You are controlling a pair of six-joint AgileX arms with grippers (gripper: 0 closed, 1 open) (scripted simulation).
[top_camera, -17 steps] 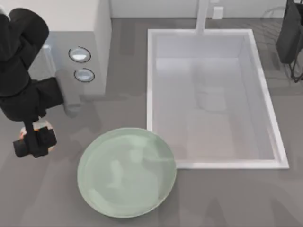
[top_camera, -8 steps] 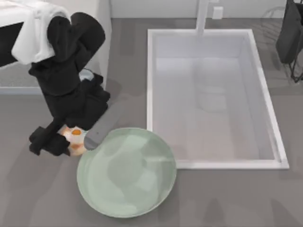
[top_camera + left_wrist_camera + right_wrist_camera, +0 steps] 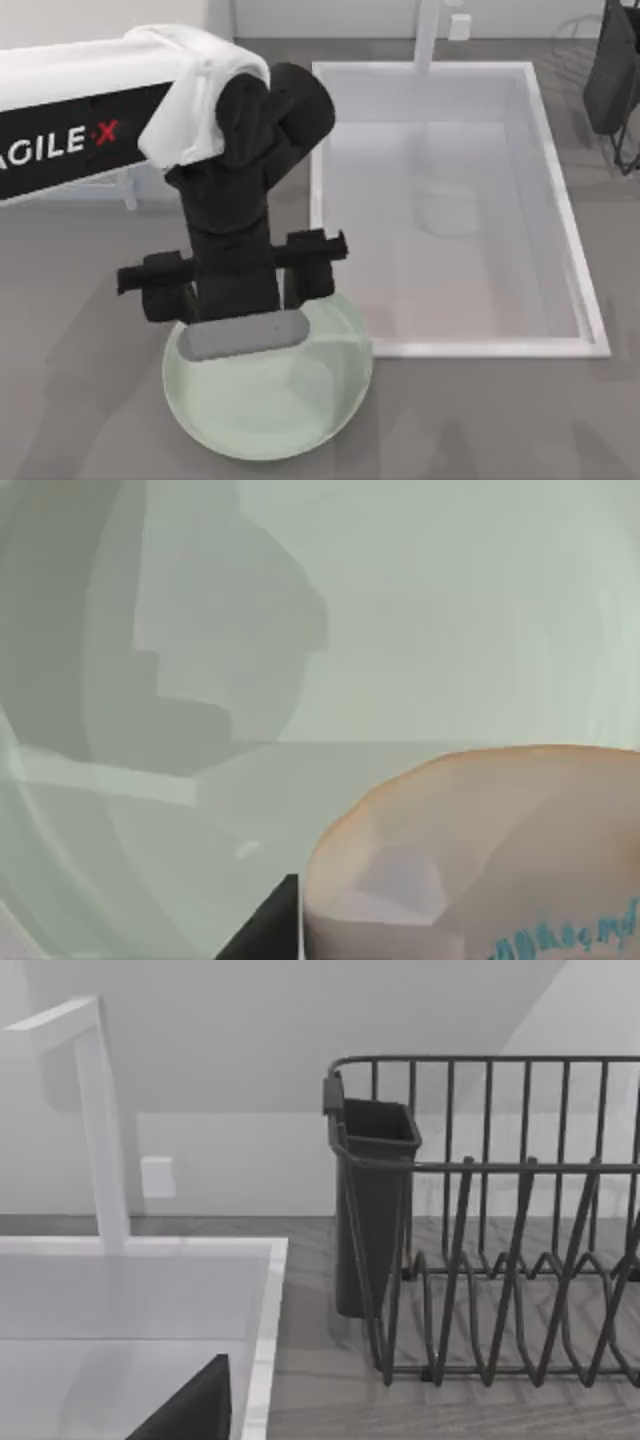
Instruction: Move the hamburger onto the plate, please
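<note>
My left gripper (image 3: 236, 288) hangs over the far part of the pale green plate (image 3: 275, 420), and its black wrist covers what lies beneath in the top view. In the left wrist view the hamburger (image 3: 480, 860), cream with an orange rim, sits close to the camera above the plate's (image 3: 450, 610) glossy surface. A dark finger (image 3: 268, 935) lies against its side, so the gripper is shut on the hamburger. My right gripper (image 3: 610, 75) stays parked out of the top view, facing the sink's right edge and the dish rack.
A white rectangular sink (image 3: 578, 260) lies right of the plate, its near-left corner almost touching the plate's rim. A white faucet (image 3: 428, 35) stands behind it. A dark wire dish rack (image 3: 500, 1250) with a cutlery holder (image 3: 375, 1210) stands far right.
My left arm has swung rightward with the hamburger, from the counter left of the plate to above the plate's far part.
</note>
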